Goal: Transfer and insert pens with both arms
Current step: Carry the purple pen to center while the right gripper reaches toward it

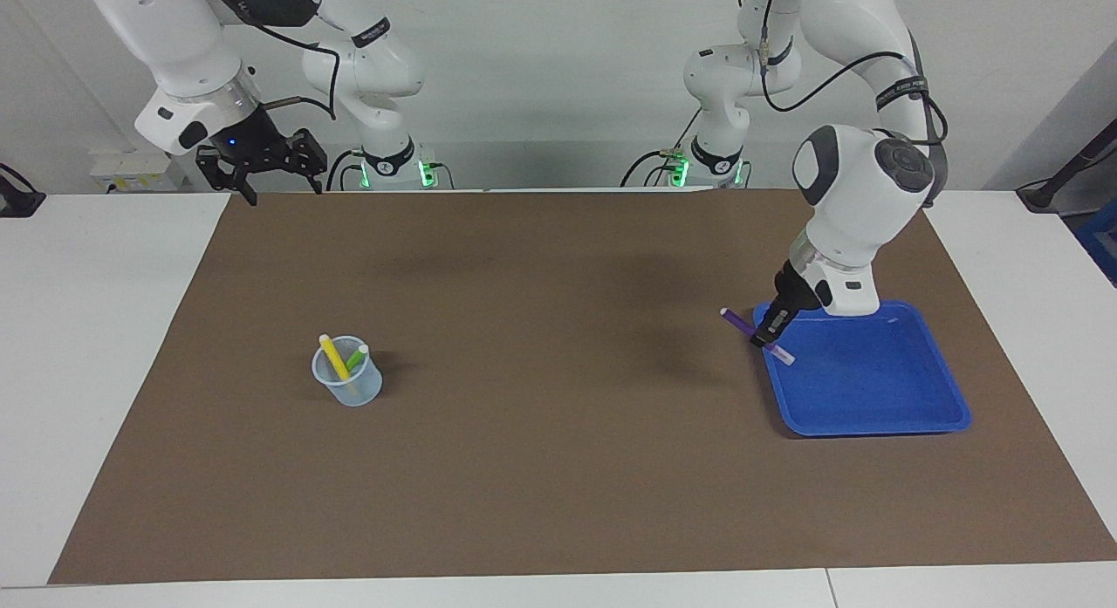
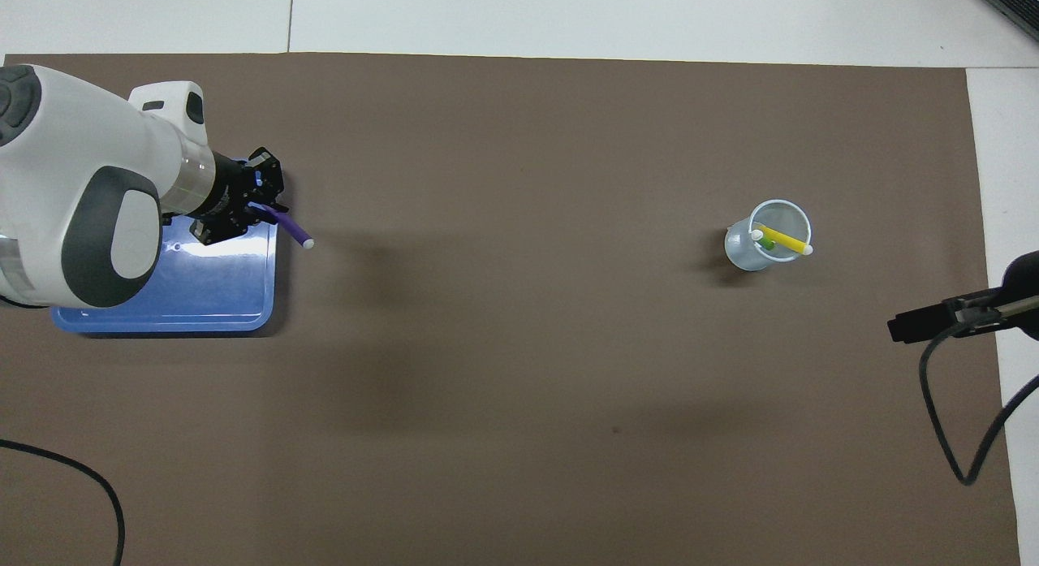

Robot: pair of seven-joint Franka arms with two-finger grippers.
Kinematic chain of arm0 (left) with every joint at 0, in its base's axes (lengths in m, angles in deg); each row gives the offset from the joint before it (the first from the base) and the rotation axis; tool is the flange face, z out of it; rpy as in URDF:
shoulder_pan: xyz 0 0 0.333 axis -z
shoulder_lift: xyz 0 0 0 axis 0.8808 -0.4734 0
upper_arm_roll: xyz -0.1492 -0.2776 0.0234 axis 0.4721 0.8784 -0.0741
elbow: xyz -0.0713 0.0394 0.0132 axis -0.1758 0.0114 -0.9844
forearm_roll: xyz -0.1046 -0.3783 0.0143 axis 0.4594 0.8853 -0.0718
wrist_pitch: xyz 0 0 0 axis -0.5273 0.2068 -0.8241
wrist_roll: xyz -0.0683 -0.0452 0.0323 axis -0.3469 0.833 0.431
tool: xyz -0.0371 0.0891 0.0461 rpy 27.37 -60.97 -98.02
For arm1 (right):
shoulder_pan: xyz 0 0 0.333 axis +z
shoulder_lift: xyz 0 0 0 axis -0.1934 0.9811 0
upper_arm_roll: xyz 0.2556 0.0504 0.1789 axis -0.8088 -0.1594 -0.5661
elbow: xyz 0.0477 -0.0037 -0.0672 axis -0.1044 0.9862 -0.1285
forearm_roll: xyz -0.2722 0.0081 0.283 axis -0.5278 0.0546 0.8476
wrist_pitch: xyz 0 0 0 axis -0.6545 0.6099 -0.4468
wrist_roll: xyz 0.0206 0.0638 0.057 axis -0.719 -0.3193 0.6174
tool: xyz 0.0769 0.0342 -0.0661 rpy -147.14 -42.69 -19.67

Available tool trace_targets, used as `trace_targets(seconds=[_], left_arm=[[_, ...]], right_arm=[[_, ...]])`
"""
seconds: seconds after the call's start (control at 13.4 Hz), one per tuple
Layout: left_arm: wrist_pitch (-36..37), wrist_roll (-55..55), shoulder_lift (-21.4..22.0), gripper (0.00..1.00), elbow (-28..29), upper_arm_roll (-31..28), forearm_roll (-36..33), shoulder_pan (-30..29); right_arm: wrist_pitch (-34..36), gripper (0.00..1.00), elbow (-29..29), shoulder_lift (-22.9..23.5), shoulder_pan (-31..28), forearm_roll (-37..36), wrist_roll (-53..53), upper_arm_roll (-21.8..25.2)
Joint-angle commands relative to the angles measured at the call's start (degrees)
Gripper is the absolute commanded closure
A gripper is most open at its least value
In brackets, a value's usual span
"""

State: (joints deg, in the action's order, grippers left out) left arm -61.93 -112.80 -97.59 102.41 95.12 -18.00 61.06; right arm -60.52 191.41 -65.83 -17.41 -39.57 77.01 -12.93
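The slim purple marker pen with a pale translucent cap end (image 1: 756, 334) looked light and stiff, with a smooth plastic barrel that could turn or slip under a light pinch, so the middle of the barrel seemed the safest place to take it, leaving both ends free for the other arm to receive. That was how the left arm's black two-finger hand (image 1: 768, 333) held it: fingers clamped together on the mid-barrel, the pen tilted, raised in the air over the edge of the shallow blue plastic tray (image 1: 873, 390) that faces the middle of the worktop. In the overhead view one end of the pen (image 2: 290, 227) stuck out past the tray's rim (image 2: 162, 318) over the brown mat (image 2: 519, 347). The tray lay toward the left arm's end of the worktop and appeared to hold no other pen. Toward the right arm's end stood a small clear plastic cup (image 1: 347, 384), upright, with the yellow marker pen (image 1: 333, 357) and the green marker pen (image 1: 356, 358) leaning inside it. The right arm's black two-finger hand (image 1: 262, 174) waited with its fingers spread wide apart and nothing between them, up over the mat near the middle of its edge at the right arm's end of the worktop, well apart from the cup. A handover with a narrow target would probably need a firm, square grip.
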Motion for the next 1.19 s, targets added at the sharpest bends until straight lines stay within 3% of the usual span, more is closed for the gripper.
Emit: trace_targets(seconds=[0.0,0.52,0.9,1.12], left_arm=[[-1.5,-11.1,1.2,1.0,0.4,-0.9,2.2,4.3],[-8.2,-31.8,1.0,1.0,1.0,-0.6,6.1,12.2],[-13.7,-43.8,0.7,1.0,1.0,-0.6,8.7,20.8],[-19.2,-49.7,0.2,1.0,1.0,-0.6,9.1,24.5]], right_arm=[[-0.1,0.0,3.5,-2.7,-0.8,2.3,0.0,0.0],[-3.5,0.0,4.7,-2.6,-6.7,23.2,0.3,0.8],[-13.3,0.0,6.0,2.6,-4.4,35.0,-3.1,0.5],[-20.9,0.0,6.9,5.2,1.8,37.8,-7.0,0.5]])
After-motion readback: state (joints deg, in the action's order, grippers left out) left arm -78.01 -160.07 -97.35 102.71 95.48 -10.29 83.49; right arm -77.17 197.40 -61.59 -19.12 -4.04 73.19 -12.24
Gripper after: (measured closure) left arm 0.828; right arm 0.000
